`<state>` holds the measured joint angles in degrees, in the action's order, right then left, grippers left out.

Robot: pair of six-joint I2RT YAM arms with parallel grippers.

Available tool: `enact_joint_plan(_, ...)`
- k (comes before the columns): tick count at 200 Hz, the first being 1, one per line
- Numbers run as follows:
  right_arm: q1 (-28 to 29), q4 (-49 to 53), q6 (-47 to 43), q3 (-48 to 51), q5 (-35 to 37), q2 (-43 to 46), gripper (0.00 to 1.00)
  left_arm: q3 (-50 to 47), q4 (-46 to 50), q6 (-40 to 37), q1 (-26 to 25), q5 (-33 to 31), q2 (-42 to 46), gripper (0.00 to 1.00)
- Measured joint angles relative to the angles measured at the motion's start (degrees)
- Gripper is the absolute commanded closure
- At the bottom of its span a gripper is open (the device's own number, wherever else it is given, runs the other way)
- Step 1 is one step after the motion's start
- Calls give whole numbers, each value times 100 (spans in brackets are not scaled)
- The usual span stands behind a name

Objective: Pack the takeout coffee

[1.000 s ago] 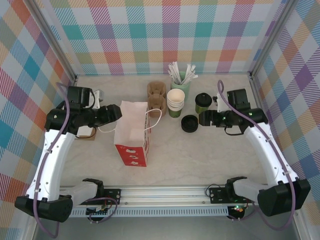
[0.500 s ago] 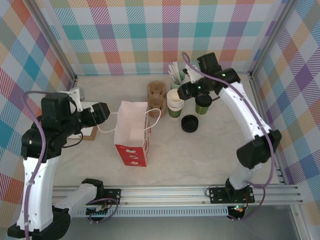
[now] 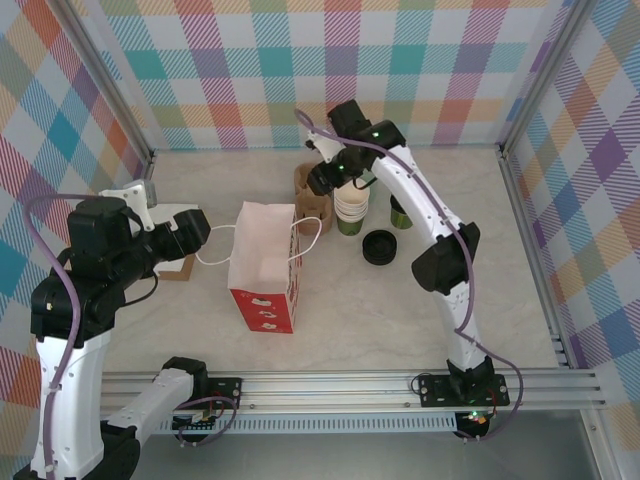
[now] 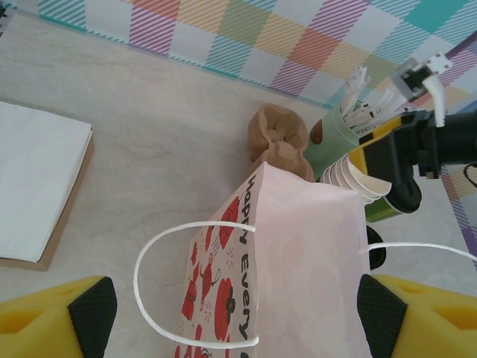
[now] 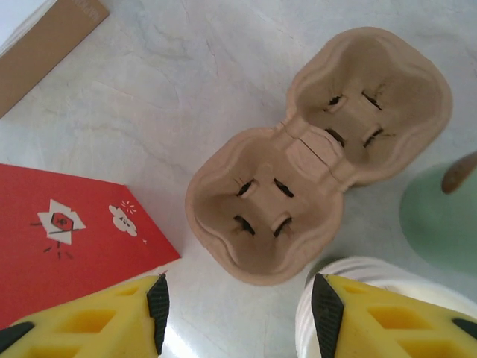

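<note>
The takeout coffee (image 3: 400, 213), a dark green cup with a black lid, stands at the back right, partly behind my right arm; the left wrist view shows the coffee (image 4: 402, 200) beyond the bag. My right gripper (image 3: 322, 182) hovers open over the brown two-cup carrier (image 5: 298, 171), left of the coffee. Nothing sits between its fingers (image 5: 158, 309). My left gripper (image 3: 195, 228) is open, just left of the white and red paper bag (image 3: 265, 262) and its white handle (image 4: 149, 276). The bag (image 4: 313, 261) stands upright with its top open.
A stack of lidless cups (image 3: 351, 203) and a pale green pot of stirrers (image 3: 362, 160) stand beside the carrier (image 3: 312, 195). A loose black lid (image 3: 379, 247) lies in front of them. A napkin pile (image 4: 37, 186) sits at the left.
My right arm has swung from the right side, past the coffee, to above the carrier. My left gripper has drawn back a little to the left, away from the bag.
</note>
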<state>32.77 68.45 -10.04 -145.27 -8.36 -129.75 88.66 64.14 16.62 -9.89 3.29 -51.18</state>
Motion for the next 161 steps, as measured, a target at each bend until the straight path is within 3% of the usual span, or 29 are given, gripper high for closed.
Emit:
enact_joint_plan(116, 415, 107, -138, -138, 4, -573, 46, -210, -103, 2, 0, -22, -72, 14)
enact_joint_plan(161, 446, 103, -81, -138, 85, -673, 45, -557, -164, 55, 0, 671, -785, 25)
